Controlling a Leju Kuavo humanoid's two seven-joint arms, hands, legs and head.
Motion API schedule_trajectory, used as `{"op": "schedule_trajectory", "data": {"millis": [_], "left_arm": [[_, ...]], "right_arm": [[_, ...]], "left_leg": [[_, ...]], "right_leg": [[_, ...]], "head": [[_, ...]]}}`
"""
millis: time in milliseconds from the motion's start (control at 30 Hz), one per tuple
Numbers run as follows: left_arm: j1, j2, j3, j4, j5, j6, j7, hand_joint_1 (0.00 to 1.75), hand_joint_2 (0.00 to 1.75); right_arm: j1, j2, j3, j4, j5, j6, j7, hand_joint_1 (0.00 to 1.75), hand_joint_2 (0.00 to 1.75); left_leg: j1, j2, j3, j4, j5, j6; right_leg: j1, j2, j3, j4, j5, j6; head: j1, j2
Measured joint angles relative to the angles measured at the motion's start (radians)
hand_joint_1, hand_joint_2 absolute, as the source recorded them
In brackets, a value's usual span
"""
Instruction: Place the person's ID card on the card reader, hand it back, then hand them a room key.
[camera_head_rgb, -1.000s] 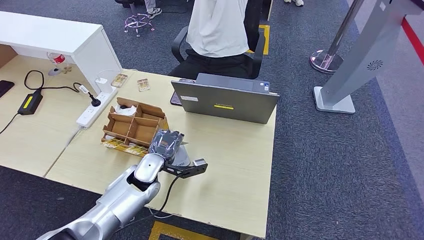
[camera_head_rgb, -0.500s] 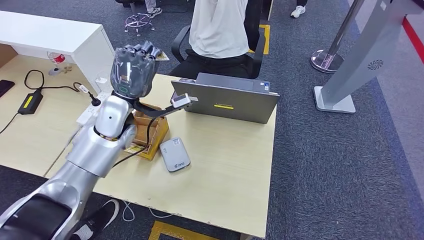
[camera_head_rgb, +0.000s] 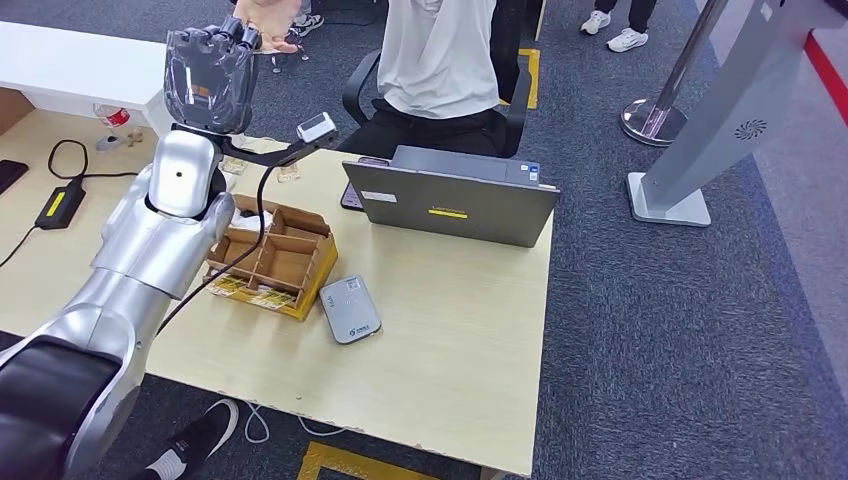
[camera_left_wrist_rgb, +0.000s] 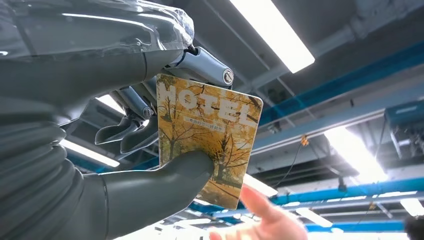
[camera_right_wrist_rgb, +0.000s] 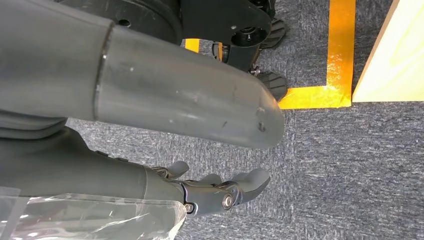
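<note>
The room key (camera_left_wrist_rgb: 207, 141), a yellow card printed with autumn trees and the word HOTEL, is pinched in the left hand (camera_head_rgb: 212, 78), the thick grey thumb (camera_left_wrist_rgb: 165, 182) pressing one face and darker fingers (camera_left_wrist_rgb: 205, 67) behind the other. That hand is raised high above the far left part of the desk (camera_head_rgb: 470, 330), its back wrapped in clear plastic. A person's hand (camera_head_rgb: 268, 18) sits just beyond the fingertips in the head view; in the left wrist view a person's fingers (camera_left_wrist_rgb: 265, 215) reach up close beneath the card's lower corner, and contact cannot be judged.

The right hand (camera_right_wrist_rgb: 220, 192) hangs beside the robot's body over dark carpet, its fingers loosely apart and gripping nothing.

On the desk, the grey card reader (camera_head_rgb: 350, 309) lies flat near the middle, just beside the right end of a cardboard divider box (camera_head_rgb: 272, 258). The box stands towards the left edge, with yellow cards along its near side. An open grey laptop (camera_head_rgb: 452, 199) is set at the far edge, its lid back facing the robot. Two small cards (camera_head_rgb: 264, 165) lie at the far left corner, near a white power strip (camera_head_rgb: 190, 215). The person in a white shirt (camera_head_rgb: 437, 50) sits on a black chair behind the laptop.
</note>
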Motion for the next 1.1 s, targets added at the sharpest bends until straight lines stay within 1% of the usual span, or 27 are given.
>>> {"op": "schedule_trajectory", "data": {"millis": [33,167,700,833,900,967,1033,1100], "left_arm": [[-0.001,0.001,0.000,0.014,0.000,0.002,0.002,1.75,1.75],[-0.002,0.004,0.000,0.062,0.001,0.004,0.003,0.00,1.75],[-0.002,-0.006,0.001,0.119,0.030,-0.003,-0.016,0.00,1.75],[0.014,-0.015,0.001,0.112,0.076,-0.014,-0.049,0.00,1.75],[0.047,-0.019,0.001,0.079,0.122,-0.032,-0.077,0.00,1.75],[0.110,-0.020,0.001,0.006,0.176,-0.077,-0.104,0.00,1.75],[0.212,-0.012,0.001,-0.118,0.224,-0.152,-0.121,0.00,1.75],[0.343,0.009,-0.001,-0.269,0.253,-0.210,-0.125,0.00,1.75]], "right_arm": [[0.000,0.000,0.000,0.000,0.000,0.000,0.000,0.00,0.00],[0.000,0.000,0.000,0.000,-0.003,-0.005,0.003,0.00,0.00],[0.001,0.000,0.000,0.000,-0.010,-0.011,0.004,0.00,0.00],[0.002,0.000,0.000,0.000,-0.016,-0.012,0.002,0.00,0.00],[0.003,0.000,-0.001,0.000,-0.025,-0.012,-0.002,0.00,0.00],[0.007,0.000,-0.003,0.000,-0.040,-0.011,-0.010,0.00,0.00],[0.013,0.000,-0.011,0.000,-0.060,-0.010,-0.019,0.00,0.00],[0.020,0.000,-0.024,0.000,-0.077,-0.012,-0.024,0.00,0.00]], "left_leg": [[0.000,0.000,0.000,0.000,0.000,0.000],[0.000,0.000,0.000,0.000,0.000,0.000],[0.000,0.000,0.000,0.000,0.000,0.000],[0.000,0.000,0.000,0.000,0.000,0.000],[0.000,0.000,0.000,0.000,0.000,0.000],[0.000,0.000,0.000,0.000,0.000,0.000],[-0.001,0.002,0.000,-0.001,-0.002,0.000],[-0.001,0.005,0.001,-0.001,-0.003,0.000]], "right_leg": [[0.000,0.000,0.000,0.000,0.000,0.000],[0.000,0.000,0.000,0.000,0.000,0.000],[0.000,0.000,0.000,0.000,0.000,0.000],[0.000,0.000,0.000,0.000,0.000,0.000],[0.000,0.000,0.000,0.000,0.000,0.000],[0.000,0.000,0.000,0.000,0.000,0.000],[-0.001,0.002,0.000,0.000,0.000,0.000],[-0.001,0.005,0.000,-0.001,-0.001,0.000]], "head": [[0.000,0.000],[0.000,0.000],[0.000,0.000],[0.000,0.000],[0.000,0.000],[0.000,0.000],[0.000,0.000],[-0.001,0.000]]}}
